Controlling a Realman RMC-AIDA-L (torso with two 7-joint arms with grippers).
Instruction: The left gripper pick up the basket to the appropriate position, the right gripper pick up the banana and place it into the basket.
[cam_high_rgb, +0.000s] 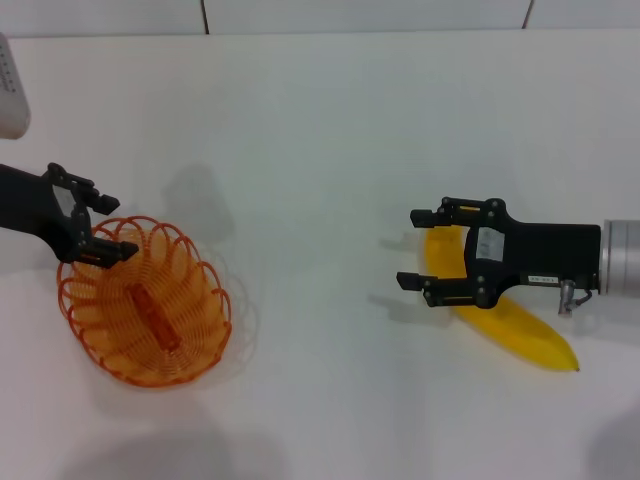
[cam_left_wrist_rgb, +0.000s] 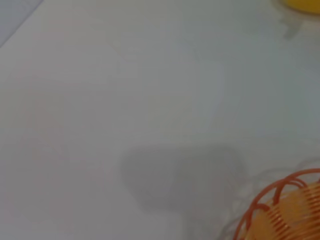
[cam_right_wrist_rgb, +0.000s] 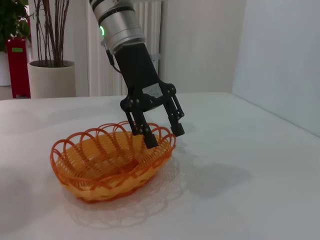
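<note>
The orange wire basket (cam_high_rgb: 150, 310) sits on the white table at the left; it also shows in the right wrist view (cam_right_wrist_rgb: 110, 160) and at a corner of the left wrist view (cam_left_wrist_rgb: 285, 210). My left gripper (cam_high_rgb: 118, 228) is open at the basket's far rim. In the right wrist view this gripper (cam_right_wrist_rgb: 162, 134) straddles the rim, one finger inside and one outside. The yellow banana (cam_high_rgb: 520, 335) lies on the table at the right; a bit of it shows in the left wrist view (cam_left_wrist_rgb: 302, 4). My right gripper (cam_high_rgb: 408, 248) is open and empty over the banana's far end.
A white part of my left arm shows at the head view's far left edge. The right wrist view shows a potted plant (cam_right_wrist_rgb: 50, 77) and a red object (cam_right_wrist_rgb: 17, 65) beyond the table. Bare white table (cam_high_rgb: 320, 200) lies between the basket and the banana.
</note>
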